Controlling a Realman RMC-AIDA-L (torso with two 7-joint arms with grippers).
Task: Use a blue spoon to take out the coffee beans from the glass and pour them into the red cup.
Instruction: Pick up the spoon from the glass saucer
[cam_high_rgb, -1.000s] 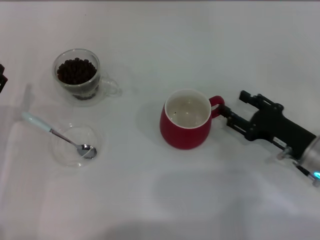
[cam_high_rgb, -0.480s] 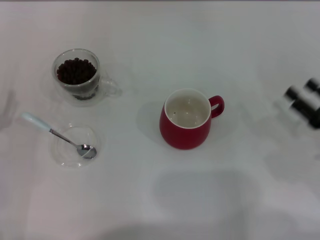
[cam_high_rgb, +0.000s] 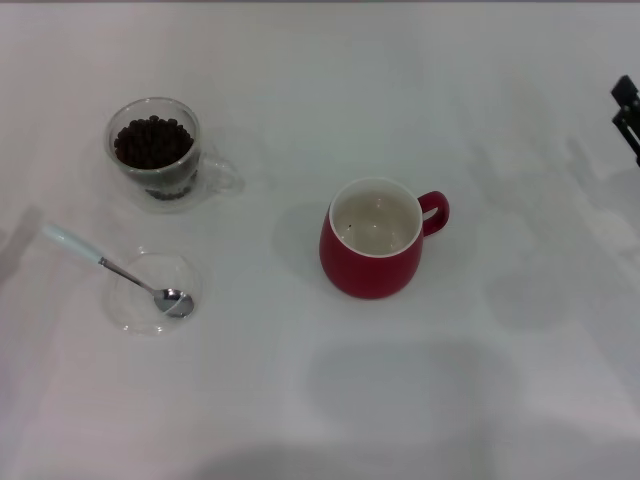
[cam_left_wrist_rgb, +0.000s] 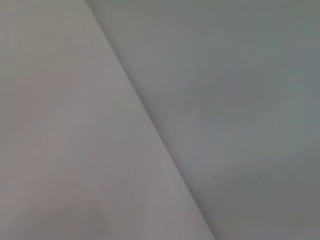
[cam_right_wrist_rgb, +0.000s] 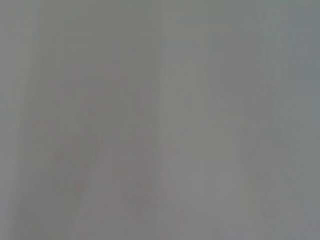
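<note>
We see only a small black part of the right gripper (cam_high_rgb: 628, 115) at the right edge of the head view, well apart from everything on the table (cam_high_rgb: 400, 80). We cannot tell whether it is open or closed, and it touches nothing that we can see. The left gripper does not appear in any view (both wrist views show only a plain grey surface).

The blue spoon (cam_high_rgb: 118, 272) lies with its silver bowl inside a shallow clear glass dish (cam_high_rgb: 135, 305), and its pale blue handle sticks out over the dish rim toward the left side of the table. The glass (cam_high_rgb: 156, 152) stands farther from us, just behind the dish, upright, with its loop handle pointing toward the red cup. The coffee beans (cam_high_rgb: 152, 141) fill the inner part of it, dark and many. The red cup (cam_high_rgb: 374, 240) stands upright near the middle of the table, well apart from the glass, its handle turned to the right. Its cream inside looks almost empty.
</note>
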